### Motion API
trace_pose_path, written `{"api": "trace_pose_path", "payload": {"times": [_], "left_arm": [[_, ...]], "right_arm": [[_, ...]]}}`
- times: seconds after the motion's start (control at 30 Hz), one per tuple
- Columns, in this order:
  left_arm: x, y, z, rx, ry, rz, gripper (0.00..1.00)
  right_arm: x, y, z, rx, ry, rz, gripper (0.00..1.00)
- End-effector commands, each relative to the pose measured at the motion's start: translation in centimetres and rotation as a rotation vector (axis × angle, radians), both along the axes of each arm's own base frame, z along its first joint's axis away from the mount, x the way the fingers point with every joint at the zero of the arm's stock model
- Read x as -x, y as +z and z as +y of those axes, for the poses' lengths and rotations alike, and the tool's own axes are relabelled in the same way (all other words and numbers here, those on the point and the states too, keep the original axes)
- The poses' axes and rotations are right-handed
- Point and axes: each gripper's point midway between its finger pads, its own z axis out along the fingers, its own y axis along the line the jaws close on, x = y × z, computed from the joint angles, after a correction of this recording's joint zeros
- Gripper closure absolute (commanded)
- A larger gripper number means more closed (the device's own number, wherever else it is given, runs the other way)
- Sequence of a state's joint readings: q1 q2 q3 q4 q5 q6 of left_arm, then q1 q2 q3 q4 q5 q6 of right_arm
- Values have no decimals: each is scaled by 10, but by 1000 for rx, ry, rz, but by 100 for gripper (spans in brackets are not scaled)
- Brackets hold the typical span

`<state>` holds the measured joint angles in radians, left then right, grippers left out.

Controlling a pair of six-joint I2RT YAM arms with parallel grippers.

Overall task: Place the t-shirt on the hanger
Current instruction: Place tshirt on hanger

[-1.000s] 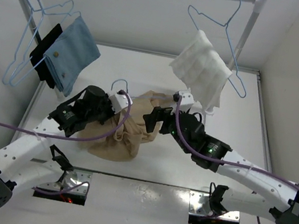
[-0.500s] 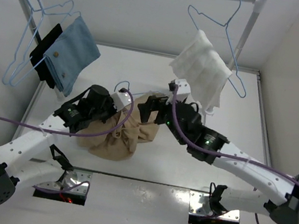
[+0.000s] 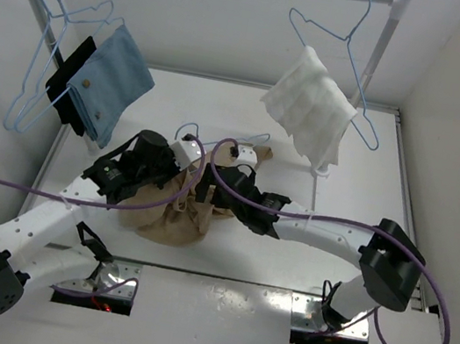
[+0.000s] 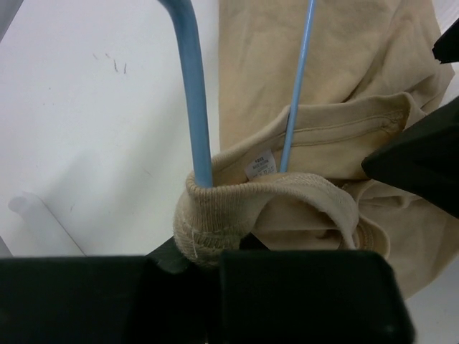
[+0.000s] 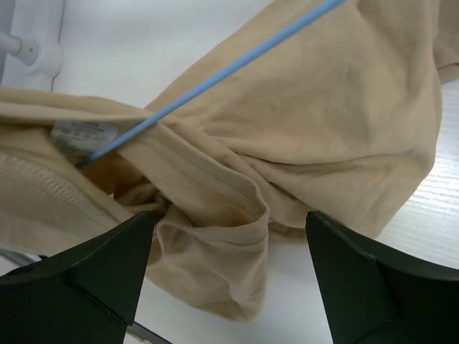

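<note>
Showing unreadable label inside the t-shirt

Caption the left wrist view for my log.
Thin light-blue wire hanger passing through the neck of the tan cotton t-shirt, white label showing.

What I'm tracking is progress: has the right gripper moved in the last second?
Yes. The right gripper moved left over the t-shirt, farther from the hanging white cloth.
</note>
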<state>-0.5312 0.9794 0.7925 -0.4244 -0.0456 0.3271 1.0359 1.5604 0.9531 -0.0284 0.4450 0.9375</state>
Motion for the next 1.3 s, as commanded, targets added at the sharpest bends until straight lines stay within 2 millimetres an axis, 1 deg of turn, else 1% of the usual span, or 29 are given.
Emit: {"api": "trace_pose_path", "payload": {"times": [0.0, 0.07, 0.1, 0.13, 0.17, 0.2, 0.27, 0.3, 0.33, 0.37, 0.4, 0.43, 0.5, 0.53, 0.6, 0.67, 0.7, 0.77, 0.8, 0.83, 0.87, 0.9, 0.97, 1.0, 1.03, 1.07, 1.13, 1.2, 1.27], "left_arm": [[-5, 24, -4, 64, 12, -75, 100], [-4, 20, -3, 59, 12, -66, 100], [-4, 20, -3, 59, 12, -65, 100], [-4, 20, -3, 59, 12, -65, 100], [-4, 20, -3, 59, 12, -65, 100], [-4, 20, -3, 59, 12, -65, 100], [-4, 20, -3, 59, 12, -65, 100], [-3, 22, -3, 63, 12, -73, 100], [-3, 22, -3, 63, 12, -73, 100], [-3, 22, -3, 63, 12, -73, 100], [-3, 25, -3, 69, 12, -83, 100], [-3, 25, -3, 69, 12, -83, 100], [0, 27, -1, 84, 18, -88, 100], [1, 27, -1, 84, 18, -88, 100], [1, 23, -1, 80, 19, -80, 100], [2, 25, -1, 91, 23, -85, 100], [2, 25, -1, 91, 23, -85, 100], [2, 28, 0, 97, 23, -84, 100], [4, 30, 2, 103, 23, -85, 100], [5, 35, 4, 117, 23, -98, 100], [8, 38, 4, 104, -5, -110, 100], [13, 43, 1, 116, -42, -122, 100], [21, 34, 0, 94, -97, -117, 100], [26, 33, -6, 105, -150, -117, 100], [31, 31, -8, 101, -179, -114, 100], [34, 25, -9, 93, -204, -110, 100], [37, 26, -10, 77, -242, -128, 100], [39, 17, -8, 45, -259, -118, 100], [41, 8, -5, 6, -276, -92, 100]], "right_arm": [[-15, 17, 15, -123, -84, -6, 14], [-15, 12, 19, -133, -74, -3, 16], [-12, 5, 22, -128, -55, 16, 18], [-11, -9, 24, -103, -46, 39, 19], [-11, -11, 28, -103, -39, 46, 19], [-8, -20, 28, -85, -26, 69, 20], [-7, -31, 28, -90, -30, 100, 22], [-5, -32, 35, -117, -13, 115, 25], [-3, -36, 32, -115, -21, 127, 28], [-1, -36, 33, -118, -13, 133, 38], [-3, -44, 28, -110, -32, 148, 46], [-3, -45, 28, -110, -33, 148, 62], [-6, -49, 20, -83, -54, 156, 81], [-7, -49, 18, -80, -62, 149, 98], [-5, -62, 6, -53, -83, 175, 100], [-4, -57, -5, -87, -129, 182, 100], [4, -67, -17, -80, -141, 198, 100], [-2, -65, -39, -92, -214, 173, 100], [3, -60, -53, -118, -250, 161, 100], [2, -60, -74, -92, -310, 146, 100], [1, -57, -88, -98, -350, 131, 100], [7, -47, -104, -124, -375, 107, 100], [10, -50, -141, -83, -452, 66, 100], [12, -45, -150, -83, -468, 47, 100], [9, -28, -163, -123, -517, 1, 100], [14, -33, -180, -86, -543, 1, 100], [13, -23, -193, -92, -581, -34, 100], [16, -18, -208, -87, -611, -55, 100], [21, -20, -219, -46, -625, -54, 100]]}}
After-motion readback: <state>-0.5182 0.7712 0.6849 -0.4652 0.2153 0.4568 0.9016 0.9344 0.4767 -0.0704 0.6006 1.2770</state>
